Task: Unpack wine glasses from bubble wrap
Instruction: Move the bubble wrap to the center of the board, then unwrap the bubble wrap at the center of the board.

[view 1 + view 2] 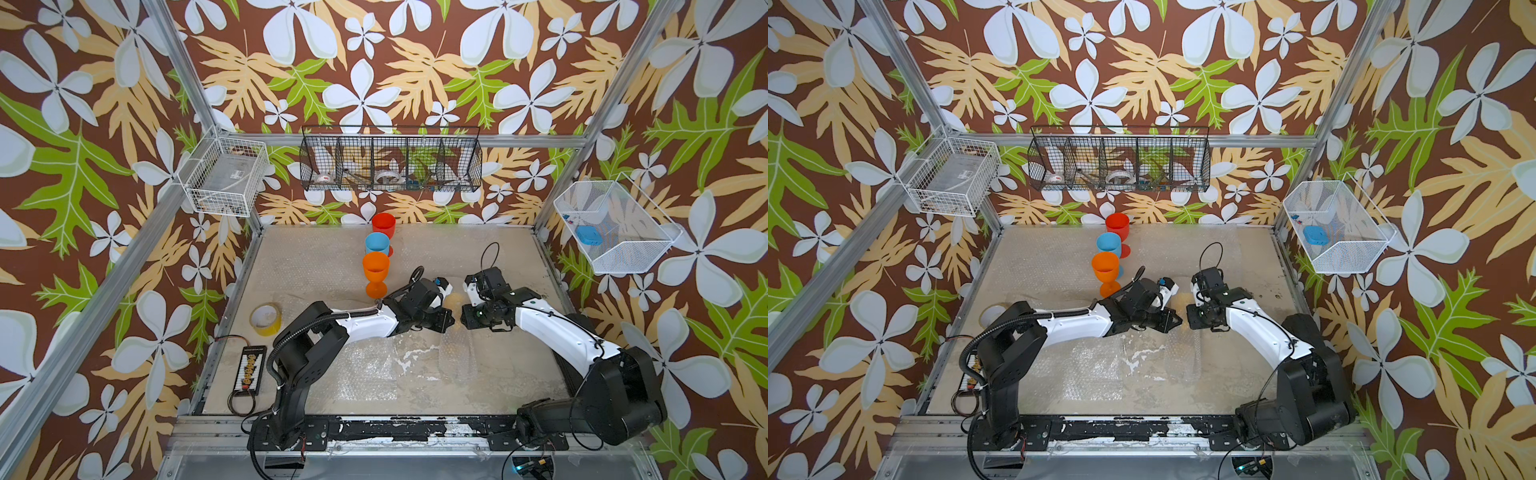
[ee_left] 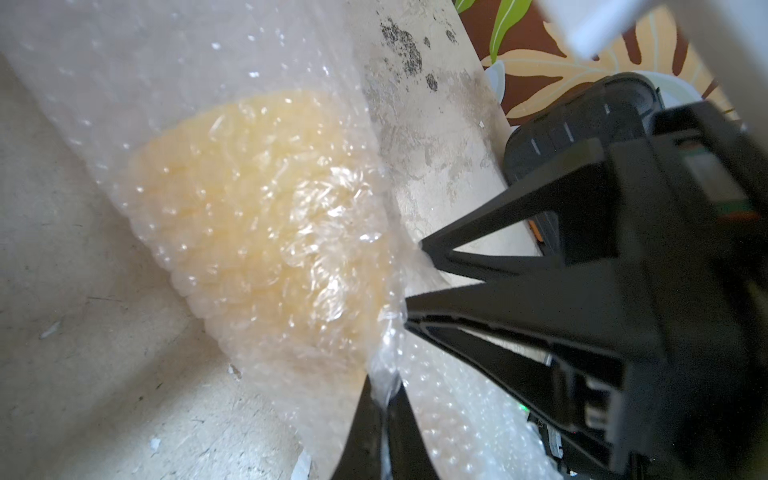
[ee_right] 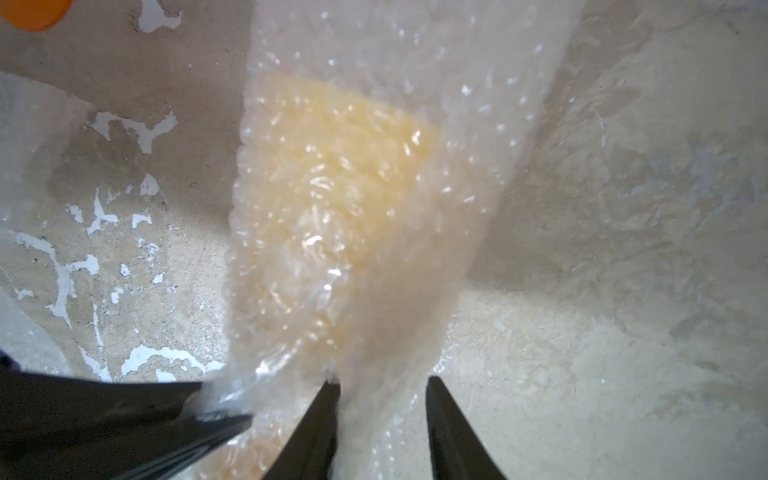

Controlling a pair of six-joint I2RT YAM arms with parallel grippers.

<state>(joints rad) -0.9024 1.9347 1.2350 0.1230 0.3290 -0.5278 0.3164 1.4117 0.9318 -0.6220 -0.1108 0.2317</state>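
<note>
Bubble wrap (image 2: 166,62) covers the yellow goblet (image 2: 257,216), which lies on the table (image 1: 519,257) near its middle. The left pincer (image 2: 384,395) is clamped tight on a bunched fold of it, likely to anchor the roll. The right pincer (image 3: 382,386), just beside, stands partly parted astride the wrap, gripping nothing. The red goblet (image 1: 383,224), blue goblet (image 1: 377,243) and orange goblet (image 1: 376,270) stand bare in a row behind.

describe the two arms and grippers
The left arm and right arm have black joints and white shells. A ribbed black hose runs along the left; a thin black wire loops above the right. Left gripper and right gripper have tapered black fingers.
</note>
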